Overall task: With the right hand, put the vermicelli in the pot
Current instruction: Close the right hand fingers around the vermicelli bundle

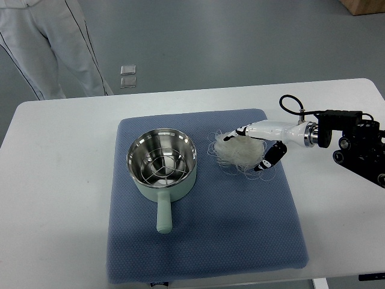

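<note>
White and smooth, the surface (60, 180) carries one blue-grey quilted mat (240, 229) that covers its middle. Grey floor lies beyond its far edge, with two small clear squares (128, 76) on it, a brown box corner (364, 6) at the top right, and a person's legs in pale trousers (51, 42) at the top left. On the mat stands one pale green pot (162, 174) with a steel inside, a wire rack in its bottom and its handle pointing toward the camera. Just right of the pot, apart from it, lies one loose nest of white vermicelli (231, 158). One right hand (255, 147) reaches in from the right edge, its fingers curled over and into the vermicelli, still open around the nest on the mat.
</note>
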Available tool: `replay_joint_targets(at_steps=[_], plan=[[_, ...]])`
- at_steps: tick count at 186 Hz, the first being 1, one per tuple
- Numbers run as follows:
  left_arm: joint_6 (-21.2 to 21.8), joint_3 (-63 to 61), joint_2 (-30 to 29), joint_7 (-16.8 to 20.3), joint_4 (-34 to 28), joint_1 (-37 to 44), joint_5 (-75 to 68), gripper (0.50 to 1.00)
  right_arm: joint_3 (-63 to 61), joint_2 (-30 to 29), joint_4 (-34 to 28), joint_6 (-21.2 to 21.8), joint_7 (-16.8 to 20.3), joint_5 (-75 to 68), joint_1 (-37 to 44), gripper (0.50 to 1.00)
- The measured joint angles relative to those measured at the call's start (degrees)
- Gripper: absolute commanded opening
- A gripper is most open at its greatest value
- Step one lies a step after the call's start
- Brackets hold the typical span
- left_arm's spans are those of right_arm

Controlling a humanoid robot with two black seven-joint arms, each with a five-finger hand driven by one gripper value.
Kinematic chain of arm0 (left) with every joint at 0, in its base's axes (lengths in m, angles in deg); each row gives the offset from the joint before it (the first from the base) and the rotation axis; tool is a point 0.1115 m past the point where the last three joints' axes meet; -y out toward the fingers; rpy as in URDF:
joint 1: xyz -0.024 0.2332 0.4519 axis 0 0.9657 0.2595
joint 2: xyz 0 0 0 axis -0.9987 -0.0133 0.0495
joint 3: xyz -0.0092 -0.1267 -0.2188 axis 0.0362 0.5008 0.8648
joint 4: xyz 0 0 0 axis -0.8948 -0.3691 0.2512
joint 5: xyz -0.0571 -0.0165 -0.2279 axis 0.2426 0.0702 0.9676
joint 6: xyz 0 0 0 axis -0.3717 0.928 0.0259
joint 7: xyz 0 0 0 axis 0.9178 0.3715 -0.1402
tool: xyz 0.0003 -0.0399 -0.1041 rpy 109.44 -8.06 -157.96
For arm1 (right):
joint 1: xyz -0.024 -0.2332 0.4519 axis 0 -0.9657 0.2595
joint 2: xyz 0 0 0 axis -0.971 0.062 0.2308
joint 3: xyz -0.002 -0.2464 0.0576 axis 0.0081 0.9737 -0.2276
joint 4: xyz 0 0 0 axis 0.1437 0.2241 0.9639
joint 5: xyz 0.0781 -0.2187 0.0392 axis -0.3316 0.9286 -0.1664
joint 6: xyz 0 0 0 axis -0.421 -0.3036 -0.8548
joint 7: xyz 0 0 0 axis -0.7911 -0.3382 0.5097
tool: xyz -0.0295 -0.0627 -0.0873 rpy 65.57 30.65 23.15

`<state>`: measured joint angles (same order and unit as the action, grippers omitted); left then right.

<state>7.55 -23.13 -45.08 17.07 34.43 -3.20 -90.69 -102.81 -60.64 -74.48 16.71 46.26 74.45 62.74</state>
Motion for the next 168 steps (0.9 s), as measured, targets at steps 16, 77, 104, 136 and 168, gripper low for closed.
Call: replay_joint_targets(at_steps=[16, 77, 104, 136, 168], plan=[[0.0, 0.0, 0.0, 0.0, 0.0, 0.0, 0.0, 1.0, 0.0, -0.1, 0.3, -0.9, 0.9, 0.0, -0.2, 0.899], [0.0, 0.0, 0.0, 0.0, 0.0, 0.0, 0.0, 1.0, -0.1, -1.1, 0.7, -1.5, 3.6, 0.0, -0.4, 0.725], [0.0, 0.0, 0.0, 0.0, 0.0, 0.0, 0.0, 1.0, -0.1, -1.2, 0.7, -1.5, 3.7, 0.0, -0.4, 0.637], [0.0, 0.0, 0.0, 0.0, 0.0, 0.0, 0.0, 1.0, -0.1, -1.2, 0.7, -1.5, 3.8, 0.0, -0.3, 0.502], [0.0, 0.0, 0.0, 0.0, 0.0, 0.0, 0.0, 1.0, -0.5, -1.6, 0.7, -1.4, 3.8, -0.3, 0.0, 0.5]])
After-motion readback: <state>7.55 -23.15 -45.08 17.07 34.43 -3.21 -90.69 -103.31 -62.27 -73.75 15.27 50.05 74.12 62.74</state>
